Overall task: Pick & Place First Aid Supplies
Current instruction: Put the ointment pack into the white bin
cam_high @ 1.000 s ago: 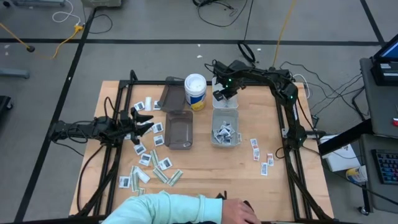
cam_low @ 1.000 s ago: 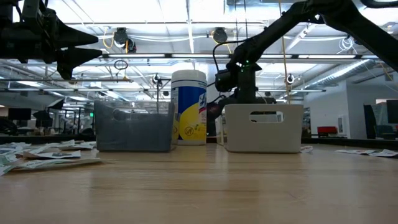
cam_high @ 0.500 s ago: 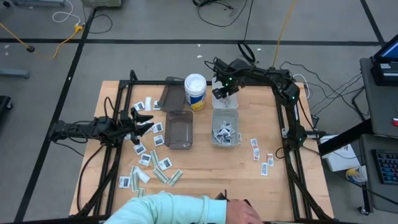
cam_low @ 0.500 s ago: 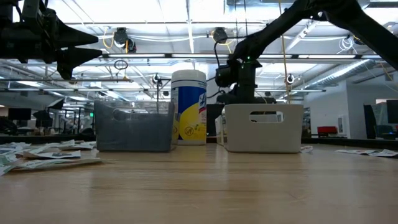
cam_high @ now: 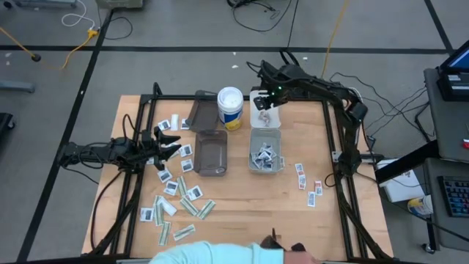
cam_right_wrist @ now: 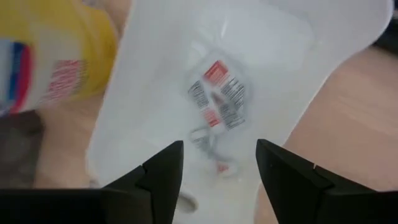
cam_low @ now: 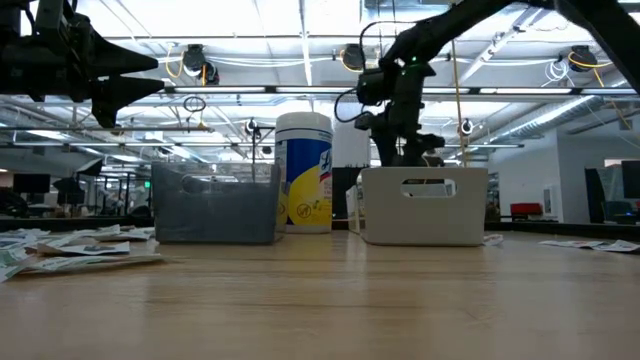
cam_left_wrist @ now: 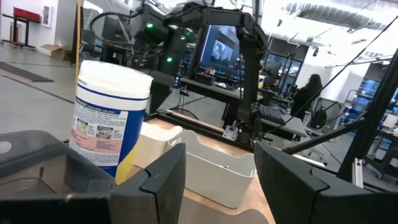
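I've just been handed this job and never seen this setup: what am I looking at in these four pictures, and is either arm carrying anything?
Two dark robot arms work at a wooden table. One picture looks straight down, one looks level across the tabletop, and one comes from each arm's wrist.

The left gripper hangs above loose first aid packets scattered on the table's left side. Its fingers are apart with nothing between them.

The right gripper is above the far end of the white bin. Its fingers are open and empty; its wrist view looks down on packets lying in that bin.

Beside it stand a smoky bin and a wipes canister. A few more packets lie to the white bin's right. A person's sleeve shows at the near edge.
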### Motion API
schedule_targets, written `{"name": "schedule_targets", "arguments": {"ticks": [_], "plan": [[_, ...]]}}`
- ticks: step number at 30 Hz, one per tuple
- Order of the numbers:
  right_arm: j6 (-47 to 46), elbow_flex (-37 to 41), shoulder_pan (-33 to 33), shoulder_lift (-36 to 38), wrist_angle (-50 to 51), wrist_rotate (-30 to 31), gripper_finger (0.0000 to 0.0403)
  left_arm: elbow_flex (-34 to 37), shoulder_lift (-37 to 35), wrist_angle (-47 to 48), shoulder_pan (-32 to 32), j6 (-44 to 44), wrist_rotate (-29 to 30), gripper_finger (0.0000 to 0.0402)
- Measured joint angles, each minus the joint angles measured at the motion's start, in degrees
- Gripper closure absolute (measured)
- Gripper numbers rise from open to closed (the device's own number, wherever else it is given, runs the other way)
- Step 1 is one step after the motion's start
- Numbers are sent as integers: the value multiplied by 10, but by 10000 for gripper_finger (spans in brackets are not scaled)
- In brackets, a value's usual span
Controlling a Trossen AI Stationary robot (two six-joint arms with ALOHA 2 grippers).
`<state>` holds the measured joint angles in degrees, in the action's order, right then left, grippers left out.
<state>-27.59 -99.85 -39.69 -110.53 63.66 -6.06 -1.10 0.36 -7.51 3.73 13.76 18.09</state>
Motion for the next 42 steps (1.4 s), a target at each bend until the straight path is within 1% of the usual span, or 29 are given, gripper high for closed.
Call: {"name": "schedule_targets", "arguments": {"ticks": [9,16,22,27,33,37,42], "plan": [[-48,190,58,167,-49,1,206,0,0,0,0,0,0,206],[-149,318,120,290,-50,1,206,0,0,0,0,0,0,206],[-241,410,182,382,-48,-1,206,0,0,0,0,0,0,206],[-297,456,236,429,-45,-2,206,0,0,0,0,0,0,206],[-338,474,274,464,-34,-2,206,0,0,0,0,0,0,206],[-346,493,293,463,-45,1,206,0,0,0,0,0,0,206],[-363,554,322,446,-111,1,206,0,0,0,0,0,0,206]]}}
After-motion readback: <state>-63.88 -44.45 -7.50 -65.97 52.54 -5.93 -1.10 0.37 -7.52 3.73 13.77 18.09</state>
